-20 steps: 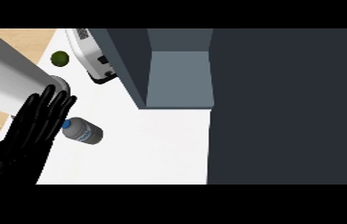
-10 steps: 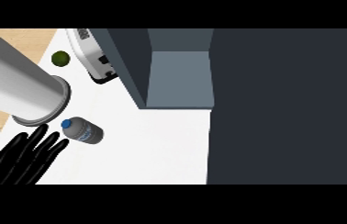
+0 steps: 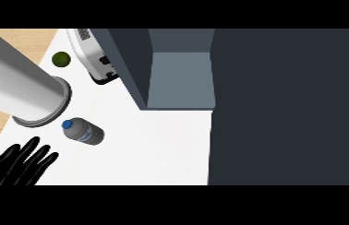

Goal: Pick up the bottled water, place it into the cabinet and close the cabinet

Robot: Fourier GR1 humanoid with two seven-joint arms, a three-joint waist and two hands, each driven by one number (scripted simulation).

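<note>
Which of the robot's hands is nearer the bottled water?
The left hand, open just below-left of the bottled water, not touching. The right hand is out of view.

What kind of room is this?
Probably a kitchen: a white counter holds a water bottle, beside an open cabinet, a small appliance, and a green fruit.
</note>
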